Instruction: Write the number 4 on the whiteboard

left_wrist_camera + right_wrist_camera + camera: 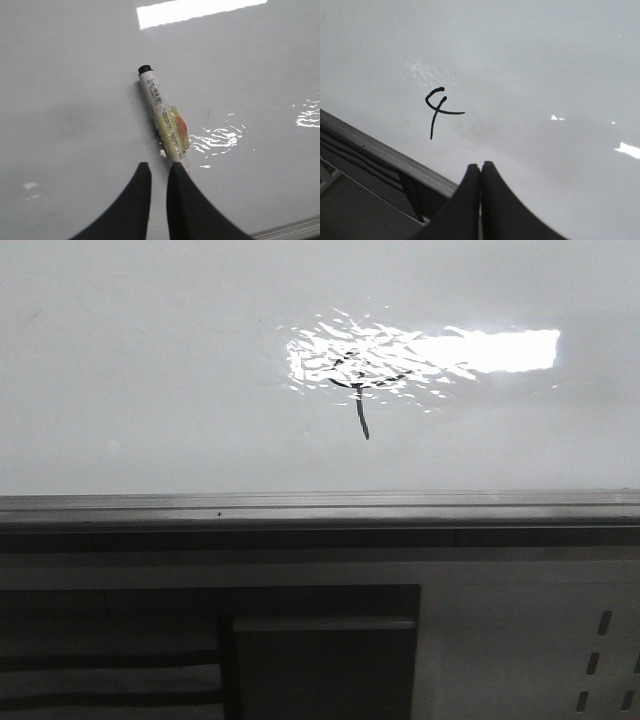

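**A hand-drawn 4 on a glossy whiteboard, marker lying nearby**

The whiteboard point(150, 360) fills the upper half of the front view, a shiny white-grey surface with a grey metal rail point(320, 505) along its lower edge. A bright rectangular glare point(490, 350) sits right of centre, breaking into rippled flecks at its left end.

The 4 point(362, 390) is drawn in thin black line just at the left end of that glare, above the rail. From the front its top strokes are partly lost in the reflections; a curved crossbar and a short slanted tail show clearly. The right wrist view shows it whole point(439, 111): a small hooked top, an angled stroke down to a sideways crossbar, and a long thin tail.

In the left wrist view a marker point(164, 122) lies flat on the board, black cap at its far end, white barrel with a barcode, yellowish tape around its near half.

The left gripper point(159, 172) hovers with its fingers slightly parted, just beside the marker's near end, gripping nothing. The right gripper point(480, 172) has its fingers pressed together, empty, near the 4.
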Tool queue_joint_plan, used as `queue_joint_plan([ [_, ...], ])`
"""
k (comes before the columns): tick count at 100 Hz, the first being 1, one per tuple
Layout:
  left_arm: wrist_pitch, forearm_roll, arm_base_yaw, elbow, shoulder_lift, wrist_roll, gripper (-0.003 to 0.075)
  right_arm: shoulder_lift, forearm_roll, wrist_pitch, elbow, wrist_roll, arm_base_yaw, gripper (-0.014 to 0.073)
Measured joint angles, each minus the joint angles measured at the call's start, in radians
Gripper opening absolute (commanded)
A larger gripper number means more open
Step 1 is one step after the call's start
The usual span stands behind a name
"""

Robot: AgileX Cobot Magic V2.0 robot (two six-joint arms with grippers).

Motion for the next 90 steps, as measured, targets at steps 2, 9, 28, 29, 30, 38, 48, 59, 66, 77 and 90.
queue_joint_plan([
  [2,-0.004,0.000,0.000,0.004,0.000,0.000,-0.0020,0.000,0.000,-0.002,0.000,0.000,0.000,-0.0067],
  [9,-0.010,0.000,0.000,0.018,0.000,0.000,-0.0020,0.000,0.000,-0.006,0.000,0.001,0.000,-0.0067],
  [28,-0.015,0.000,0.000,0.036,-0.001,0.000,-0.0020,0.000,0.000,-0.009,0.000,0.002,0.000,-0.0067],
  [29,-0.015,0.000,0.000,0.036,-0.001,0.000,-0.0020,0.000,0.000,-0.009,0.000,0.002,0.000,-0.0067],
  [30,-0.015,0.000,0.000,0.036,-0.001,0.000,-0.0020,0.000,0.000,-0.009,0.000,0.002,0.000,-0.0067],
  [38,-0.019,0.000,0.000,0.039,-0.001,0.000,-0.0020,0.000,0.000,-0.011,0.000,0.002,0.000,-0.0067],
  [48,-0.040,-0.002,0.005,0.071,-0.053,0.000,-0.0020,0.000,0.000,-0.011,0.000,0.002,0.000,-0.0067],
  [59,-0.043,-0.002,0.030,0.139,-0.177,0.000,-0.0020,0.000,-0.002,-0.011,0.000,0.004,0.000,-0.0067],
  [66,-0.044,-0.002,0.045,0.188,-0.268,0.000,-0.0020,0.000,-0.002,-0.011,0.000,0.004,0.000,-0.0067],
  [77,-0.057,-0.002,0.063,0.259,-0.389,-0.002,-0.0020,0.000,-0.002,-0.011,0.000,0.004,0.000,-0.0067],
  [90,-0.105,0.061,0.065,0.353,-0.487,-0.145,-0.0020,0.000,-0.002,-0.011,0.000,0.004,0.000,-0.0067],
])
